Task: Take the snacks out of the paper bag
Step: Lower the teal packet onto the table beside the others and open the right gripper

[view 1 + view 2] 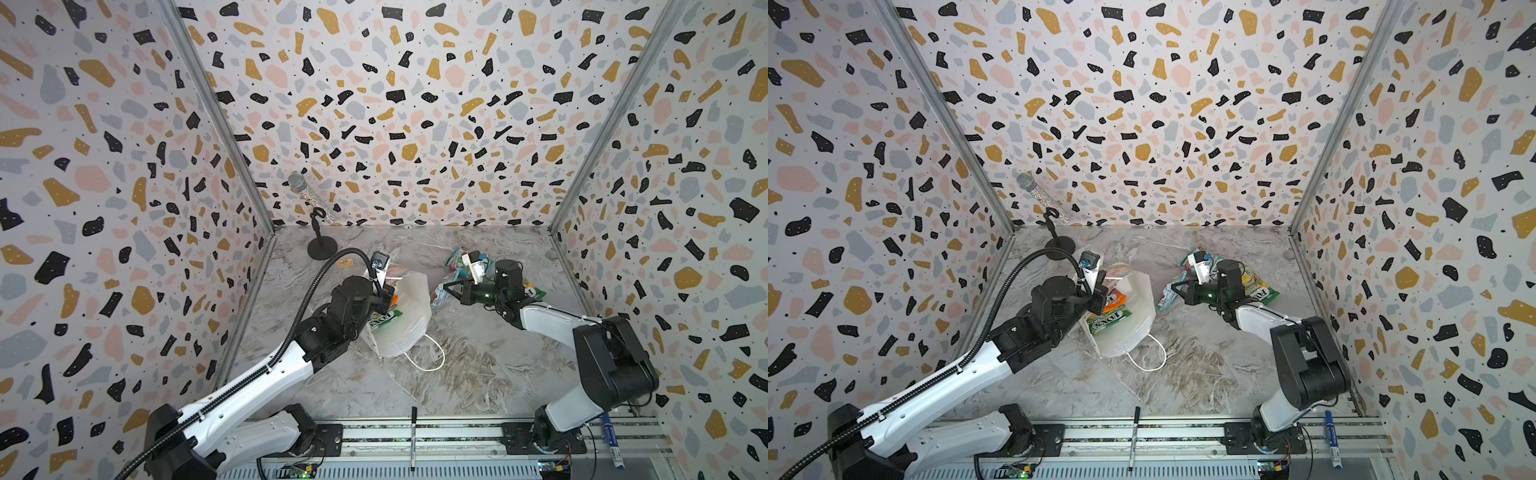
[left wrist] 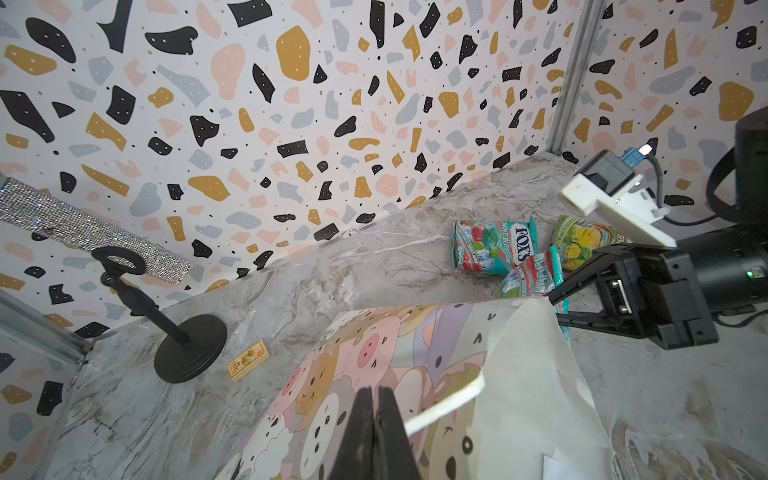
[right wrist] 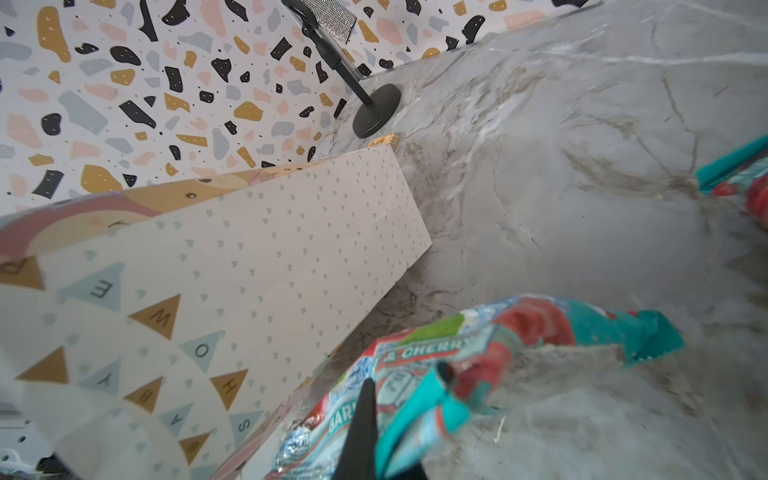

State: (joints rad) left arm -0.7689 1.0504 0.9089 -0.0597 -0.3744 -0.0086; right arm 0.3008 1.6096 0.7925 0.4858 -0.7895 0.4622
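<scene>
One paper bag (image 1: pixel 409 316). Five snacks (image 2: pixel 494 249) visible: two teal, two green-yellow, one orange-red. One microphone (image 1: pixel 309 193), one stand (image 1: pixel 322 249), one small tan tag (image 2: pixel 247 359). One black pen (image 1: pixel 414 440), one blue marker (image 1: pixel 611 440).

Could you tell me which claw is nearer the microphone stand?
Left: the left claw pinches the paper bag near the stand; the right claw holds a teal packet beyond the bag.

Robot lab booth: terrazzo-print walls (image 1: pixel 395 104), marble tabletop (image 1: pixel 478 374), arm-mounting rail (image 1: pixel 457 434).

Matt paper bag (image 1: pixel 409 316), glossy plastic snacks (image 2: pixel 490 249), smooth marble-look tbl (image 1: pixel 478 374)
</scene>
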